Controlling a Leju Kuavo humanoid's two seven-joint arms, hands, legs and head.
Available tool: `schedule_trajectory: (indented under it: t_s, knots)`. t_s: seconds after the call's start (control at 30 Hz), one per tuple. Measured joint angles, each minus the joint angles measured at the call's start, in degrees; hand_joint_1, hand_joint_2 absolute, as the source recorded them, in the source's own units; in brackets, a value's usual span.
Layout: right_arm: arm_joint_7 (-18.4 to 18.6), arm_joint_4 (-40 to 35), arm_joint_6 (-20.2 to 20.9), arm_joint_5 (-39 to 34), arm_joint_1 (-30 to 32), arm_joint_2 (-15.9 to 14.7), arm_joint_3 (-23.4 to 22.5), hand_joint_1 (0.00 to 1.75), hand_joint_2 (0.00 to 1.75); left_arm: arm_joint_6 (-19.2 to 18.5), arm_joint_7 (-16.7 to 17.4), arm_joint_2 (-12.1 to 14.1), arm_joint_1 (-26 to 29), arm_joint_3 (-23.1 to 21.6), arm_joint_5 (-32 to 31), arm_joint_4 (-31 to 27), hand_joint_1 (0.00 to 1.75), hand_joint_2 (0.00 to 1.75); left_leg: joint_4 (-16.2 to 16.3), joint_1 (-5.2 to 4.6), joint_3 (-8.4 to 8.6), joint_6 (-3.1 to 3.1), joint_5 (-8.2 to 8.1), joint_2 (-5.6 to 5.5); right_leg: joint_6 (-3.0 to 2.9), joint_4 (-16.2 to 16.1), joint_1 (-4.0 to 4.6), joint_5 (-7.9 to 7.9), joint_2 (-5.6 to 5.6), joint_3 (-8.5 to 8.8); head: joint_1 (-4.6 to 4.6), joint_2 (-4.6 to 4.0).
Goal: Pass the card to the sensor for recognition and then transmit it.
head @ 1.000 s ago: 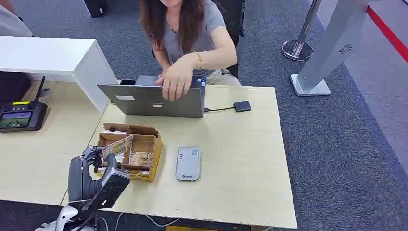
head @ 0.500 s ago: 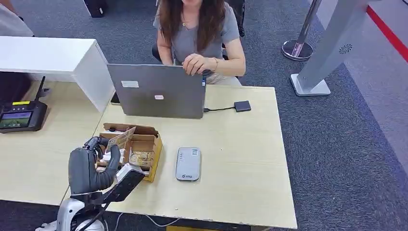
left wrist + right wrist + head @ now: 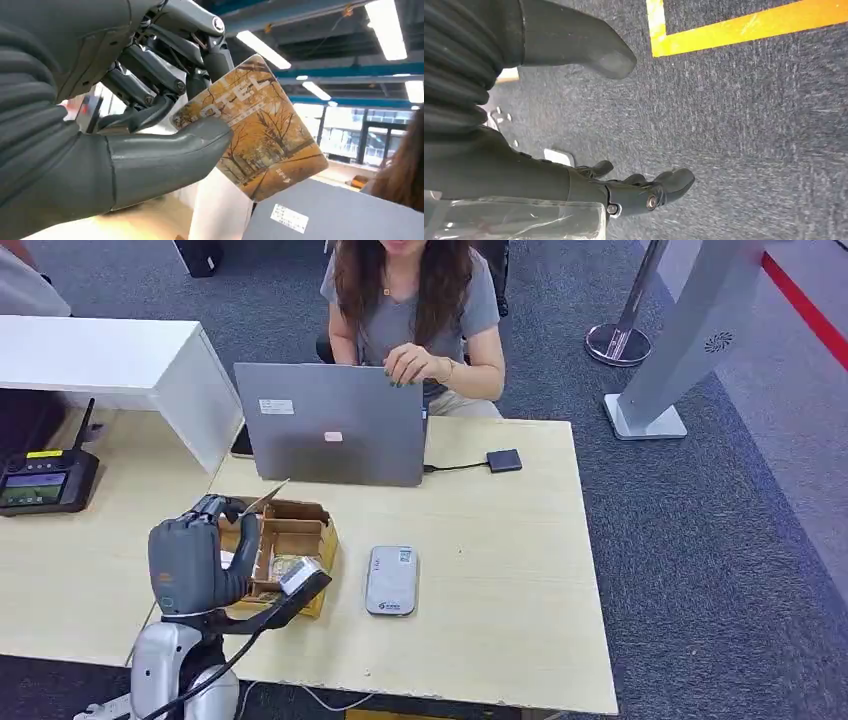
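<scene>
My left hand (image 3: 195, 558) is raised above the left end of the cardboard box (image 3: 298, 535) and pinches a card (image 3: 264, 498) between thumb and fingers. The left wrist view shows the card (image 3: 255, 127) close up: an autumn-tree picture with "OTEL" lettering, the thumb (image 3: 165, 160) pressed on its face. The grey flat sensor (image 3: 391, 580) lies on the table to the right of the box. My right hand (image 3: 574, 125) hangs over dark carpet, fingers apart, holding nothing.
A person sits behind an upright grey laptop (image 3: 331, 426) at the table's far edge. A small black adapter (image 3: 504, 460) on a cable lies right of it. A black terminal (image 3: 46, 480) and white cabinet (image 3: 110, 360) stand at left. Cards remain in the box.
My left hand has lifted the card up out of the box and turned it edge-on. The person raised the laptop lid and sat back upright.
</scene>
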Motion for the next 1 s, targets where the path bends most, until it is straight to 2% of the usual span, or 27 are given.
schedule_trajectory:
  t_s: [0.1,0.2,0.3,0.43,0.63,0.87,1.0]
  knots:
    - [0.09,0.15,0.17,1.48,-0.84,0.11,0.2,0.0,1.75,3.36,2.51,1.29,-2.48,-2.61,-6.49,5.99,1.75,1.75,0.02,0.0,0.01,-0.01,0.01,0.01,-0.01,0.0,0.0,0.02,0.02,0.0,0.0,0.0]
    - [0.31,0.39,0.37,2.6,-1.56,0.2,0.79,0.0,1.75,5.9,6.43,3.06,-4.99,-5.66,-7.07,11.71,1.75,1.75,0.04,0.01,0.01,-0.01,0.02,0.01,0.0,0.01,0.0,0.02,0.03,-0.01,0.0,0.0]
    - [0.37,0.66,0.96,3.56,-2.13,0.22,1.25,0.0,1.75,7.49,11.48,5.91,-7.79,-10.56,-7.09,17.18,1.75,1.75,0.04,0.01,0.0,-0.01,0.02,0.01,0.0,0.02,0.0,0.02,0.02,-0.01,0.0,0.0]
    - [0.37,1.14,1.16,4.54,-2.72,0.24,1.81,0.0,1.75,8.85,16.26,9.34,-11.32,-17.18,-7.11,23.38,1.75,1.75,0.05,0.01,-0.01,-0.01,0.02,0.01,0.0,0.03,0.0,0.02,0.03,-0.01,-0.04,0.0]
    - [0.42,1.64,1.16,5.29,-3.24,0.24,2.54,0.0,1.75,10.22,19.19,12.93,-14.91,-25.41,-7.11,30.26,1.75,1.75,0.05,0.0,-0.02,-0.01,0.02,0.02,0.0,0.03,0.0,0.02,0.03,-0.01,-0.04,0.0]
    - [0.44,1.95,1.16,5.53,-3.31,0.24,2.67,0.0,1.75,11.01,20.28,14.36,-16.54,-29.09,-7.11,33.92,1.75,1.75,0.05,0.01,-0.02,-0.01,0.02,0.0,0.0,0.03,0.0,0.02,0.02,-0.02,-0.07,0.0]
    - [0.46,2.12,1.24,6.14,-3.52,0.24,2.93,0.0,1.75,12.89,21.48,14.67,-18.09,-33.19,-7.11,37.41,1.75,1.75,0.05,0.0,-0.02,-0.01,0.02,0.01,0.0,0.03,0.0,0.02,0.03,-0.01,-0.07,0.0]
